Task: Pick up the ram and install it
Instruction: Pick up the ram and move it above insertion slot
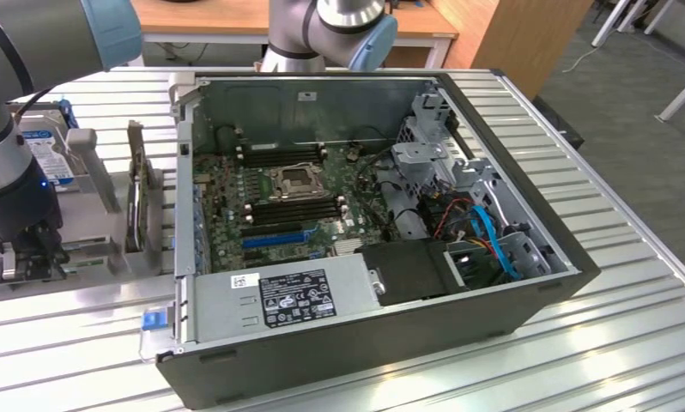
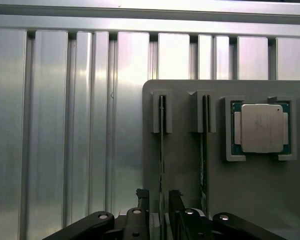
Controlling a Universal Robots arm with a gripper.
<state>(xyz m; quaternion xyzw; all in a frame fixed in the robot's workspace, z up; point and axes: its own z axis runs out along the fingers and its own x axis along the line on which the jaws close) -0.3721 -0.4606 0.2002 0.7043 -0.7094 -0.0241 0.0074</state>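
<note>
The processor's (image 2: 261,128) lid bears faint print too small to read, and so does the sticker (image 1: 302,296) on the open computer case (image 1: 377,343). The ram (image 2: 162,145) stands on its thin edge in a slot of the grey holder (image 2: 185,165) on the ribbed tabletop (image 2: 65,125). Its long axis runs straight ahead from the end effector (image 2: 158,194), whose fingers are spread on either side of it, not pinching. A second stick (image 2: 205,150) stands parallel, just beside.

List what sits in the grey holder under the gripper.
The holder carries the ram on edge, a second stick beside it, and a CPU. The open gripper straddles the ram, covering one end.
</note>
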